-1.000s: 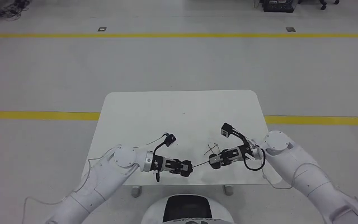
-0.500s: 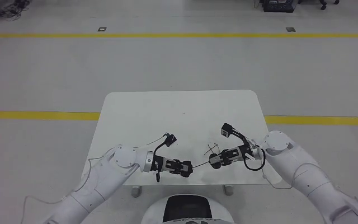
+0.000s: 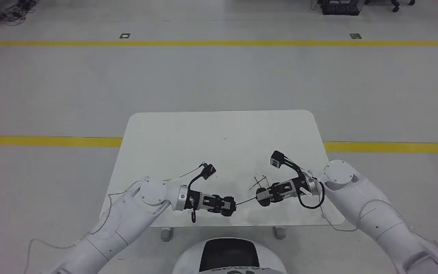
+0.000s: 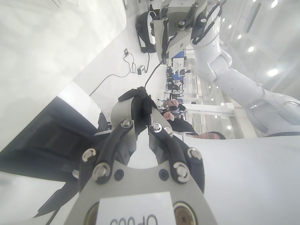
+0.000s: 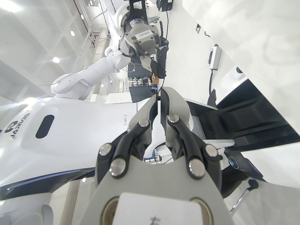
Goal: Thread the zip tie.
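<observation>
Left claw: clenched on the left end of the zip tie. It hangs over the near part of the table, with its fingertips turned toward the right claw.
Zip tie position: a thin black strap held clear of the table. It bridges the short gap between the two claws, and each end is pinched at a claw's fingertips.
Zip tie axis: the long axis runs left to right, roughly along the table's near edge. The right end sits slightly farther from the robot. Which end carries the head cannot be told.
Right claw: pressed together on the zip tie's right end. Its tips face the left claw, near it but apart.
Black strands: a few thin pieces lying on the table just beyond the right claw, too small to identify.
</observation>
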